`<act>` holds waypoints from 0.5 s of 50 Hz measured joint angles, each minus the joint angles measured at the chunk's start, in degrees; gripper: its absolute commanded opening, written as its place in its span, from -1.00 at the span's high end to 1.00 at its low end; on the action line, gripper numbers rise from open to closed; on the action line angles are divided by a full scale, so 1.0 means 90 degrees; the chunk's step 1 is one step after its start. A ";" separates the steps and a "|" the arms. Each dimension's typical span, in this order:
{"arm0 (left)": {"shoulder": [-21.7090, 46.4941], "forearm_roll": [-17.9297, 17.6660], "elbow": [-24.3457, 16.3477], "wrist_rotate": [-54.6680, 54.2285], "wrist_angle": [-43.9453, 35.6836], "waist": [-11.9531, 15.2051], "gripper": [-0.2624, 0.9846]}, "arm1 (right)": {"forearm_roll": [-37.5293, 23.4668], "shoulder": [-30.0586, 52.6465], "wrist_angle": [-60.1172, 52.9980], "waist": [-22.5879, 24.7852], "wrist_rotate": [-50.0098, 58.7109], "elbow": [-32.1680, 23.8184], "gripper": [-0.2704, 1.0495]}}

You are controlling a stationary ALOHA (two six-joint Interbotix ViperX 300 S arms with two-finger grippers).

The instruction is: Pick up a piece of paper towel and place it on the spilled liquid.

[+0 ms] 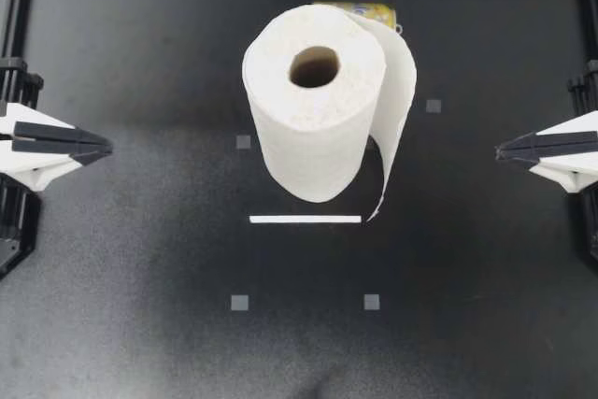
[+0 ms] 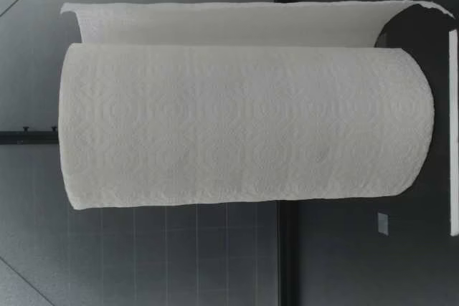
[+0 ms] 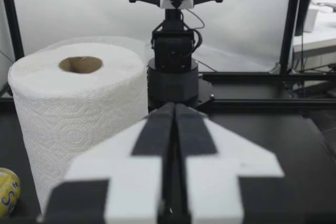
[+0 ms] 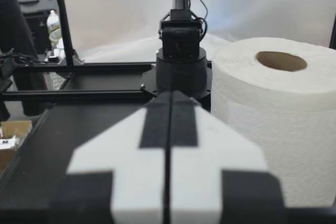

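Note:
A white paper towel roll point(image 1: 316, 100) stands upright in the middle of the black table, with a loose sheet point(image 1: 397, 109) hanging off the side toward my right arm. The low view is mostly filled by the roll point(image 2: 244, 123) and its loose sheet point(image 2: 237, 23). My left gripper point(image 1: 105, 147) is shut and empty at the table's left edge, far from the roll point(image 3: 79, 114). At the right edge my right gripper point(image 1: 501, 149) is also shut and empty, the roll point(image 4: 275, 114) ahead and to one side. No spilled liquid is visible.
A yellow object point(image 1: 369, 12) lies behind the roll, partly hidden, and shows beside the roll point(image 3: 8, 191) in the left wrist view. A white strip point(image 1: 305, 220) lies in front of the roll. Small grey squares point(image 1: 240, 303) mark the table.

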 measured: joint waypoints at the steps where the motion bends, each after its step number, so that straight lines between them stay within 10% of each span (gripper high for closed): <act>1: 0.0000 -0.0010 0.0000 0.0000 -0.0010 0.0000 0.34 | 0.0000 0.0000 0.0000 0.0000 0.0010 0.0000 0.49; 25: 0.0889 -0.0107 -0.0615 0.0039 -0.0020 -0.0020 0.42 | -0.0020 0.0986 0.2305 0.0000 0.0176 -0.1475 0.63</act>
